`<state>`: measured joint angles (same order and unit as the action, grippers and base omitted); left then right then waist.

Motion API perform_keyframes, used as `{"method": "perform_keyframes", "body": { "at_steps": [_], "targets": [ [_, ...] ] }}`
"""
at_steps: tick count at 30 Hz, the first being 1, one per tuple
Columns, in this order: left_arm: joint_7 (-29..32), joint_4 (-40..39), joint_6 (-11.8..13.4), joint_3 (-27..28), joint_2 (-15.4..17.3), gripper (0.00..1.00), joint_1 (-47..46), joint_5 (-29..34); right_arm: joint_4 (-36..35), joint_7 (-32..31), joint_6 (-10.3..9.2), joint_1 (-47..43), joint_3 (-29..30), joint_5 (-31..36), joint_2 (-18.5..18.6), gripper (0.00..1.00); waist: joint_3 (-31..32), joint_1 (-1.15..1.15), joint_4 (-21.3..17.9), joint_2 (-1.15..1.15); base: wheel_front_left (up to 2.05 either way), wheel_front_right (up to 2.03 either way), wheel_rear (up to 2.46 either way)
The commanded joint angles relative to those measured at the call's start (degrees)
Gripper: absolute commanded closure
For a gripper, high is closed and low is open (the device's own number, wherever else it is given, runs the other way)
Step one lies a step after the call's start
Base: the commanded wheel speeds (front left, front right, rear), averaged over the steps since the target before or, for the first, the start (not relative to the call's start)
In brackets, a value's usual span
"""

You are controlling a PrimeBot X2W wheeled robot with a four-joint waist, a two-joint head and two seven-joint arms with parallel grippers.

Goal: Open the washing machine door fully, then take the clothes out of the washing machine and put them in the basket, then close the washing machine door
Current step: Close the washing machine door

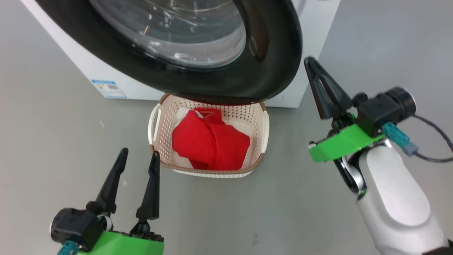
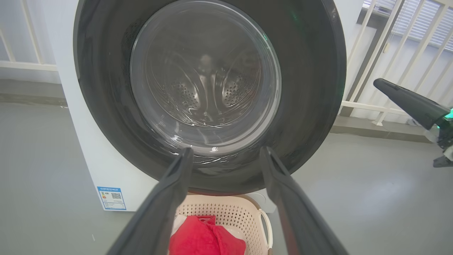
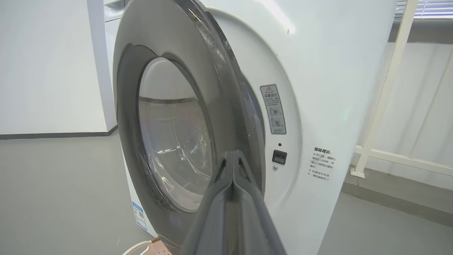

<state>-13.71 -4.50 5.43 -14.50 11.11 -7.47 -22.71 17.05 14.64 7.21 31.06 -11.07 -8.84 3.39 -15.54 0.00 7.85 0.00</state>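
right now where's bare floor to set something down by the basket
Bare floor lies left of the basket, between the blue label and the left gripper, and right of it, toward the right gripper. Crowded: the basket's back, under the washing machine door; the clothes cover most of its bottom.

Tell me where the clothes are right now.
In the head view's centre, the clothes lie inside the basket on the floor, just below the washing machine door, with the open left gripper to their left.
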Motion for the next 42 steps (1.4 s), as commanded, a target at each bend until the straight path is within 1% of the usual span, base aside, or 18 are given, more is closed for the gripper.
{"method": "perform_keyframes", "body": {
  "at_steps": [1,5,12,28,33,42],
  "targets": [
    [-0.5,-1.0,-0.6,1.7,0.6,0.00,-1.8,0.0,-0.7,0.4,0.28,1.7,-1.5,0.1,-0.5,1.00,-1.3,0.00,1.0,0.00,0.00,0.00,0.00],
    [-0.7,-0.6,-0.9,1.6,0.4,0.00,-2.5,0.0,2.0,0.4,0.28,5.2,-2.7,0.2,-0.5,1.00,-2.3,0.00,1.6,0.00,0.00,0.00,0.00],
    [-0.9,0.0,-1.1,1.6,-0.2,0.00,-3.6,0.0,5.4,0.4,0.28,10.2,-2.7,1.1,-0.5,1.00,-4.4,0.00,2.5,0.00,0.00,0.00,0.00],
    [-1.0,1.2,-1.7,1.3,-0.8,0.00,-5.0,-0.1,10.5,0.4,0.28,16.8,-1.2,3.2,-0.5,1.00,-6.5,0.00,3.1,0.00,0.00,0.00,0.00],
    [-0.8,1.1,-1.8,0.8,-0.8,0.00,-5.5,-0.2,12.4,0.4,0.28,19.9,-0.6,5.2,-0.5,1.00,-7.3,0.00,3.5,0.00,0.00,0.00,0.00],
    [-0.5,0.8,-2.0,-0.1,-0.9,0.00,-6.7,-0.3,17.9,0.4,0.28,26.8,1.0,8.1,-0.3,1.00,-8.9,0.00,4.5,0.00,0.00,0.00,0.00]
  ]
}}
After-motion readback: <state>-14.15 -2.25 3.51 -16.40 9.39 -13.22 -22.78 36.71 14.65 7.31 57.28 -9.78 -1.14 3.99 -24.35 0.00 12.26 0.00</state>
